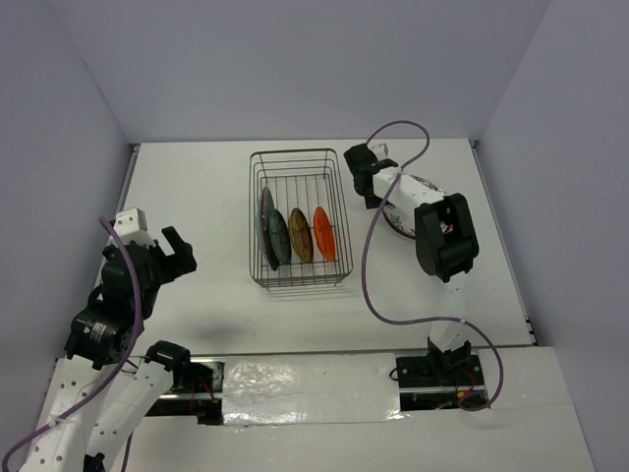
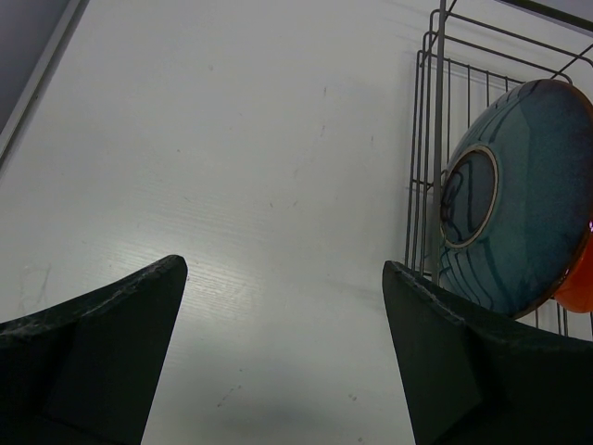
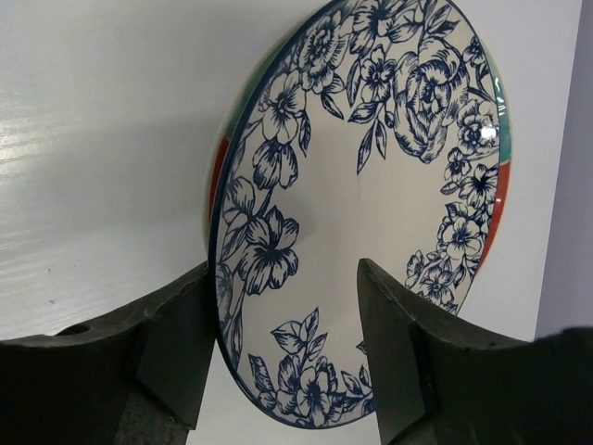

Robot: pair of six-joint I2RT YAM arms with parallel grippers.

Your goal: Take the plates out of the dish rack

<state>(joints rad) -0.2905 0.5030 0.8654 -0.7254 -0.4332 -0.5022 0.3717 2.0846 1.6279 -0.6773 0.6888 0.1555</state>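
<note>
From above, your dish rack (image 1: 300, 218) sat mid-worktop (image 1: 197, 187), its long sides running away from the arm bases. Four plates stood on edge in it: a dark teal plate (image 1: 266, 226) against the left wire side, then a smaller teal plate (image 1: 280, 237), a brown plate (image 1: 301, 235) and an orange plate (image 1: 324, 233). The far end of the rack held nothing. Your left hand (image 1: 180, 254) hung open over bare worktop, well apart from the rack's left edge, with free room all round it. Your right hand (image 1: 366, 172) was just beside the rack's far right corner, and its arm lay across a floral plate (image 1: 411, 200) between the rack and the right wall (image 1: 550, 197). In the left wrist view, your left hand (image 2: 287, 352) had its fingers (image 2: 111, 324) spread wide over open worktop (image 2: 232, 185). The dish rack's (image 2: 435, 139) corner wires rose at the right. Behind them a teal-blue plate (image 2: 514, 199) showed its underside, with a sliver of the orange plate (image 2: 576, 283) past it. In the right wrist view, your right hand (image 3: 287, 352) was spread, one finger (image 3: 181, 343) at the floral plate's (image 3: 371, 213) left rim and the other in front of its face. You could not tell from here whether either touched it. A plate with a teal and red rim (image 3: 219, 167) peeked out beneath, and clear worktop (image 3: 93, 139) stretched away to the left.
</note>
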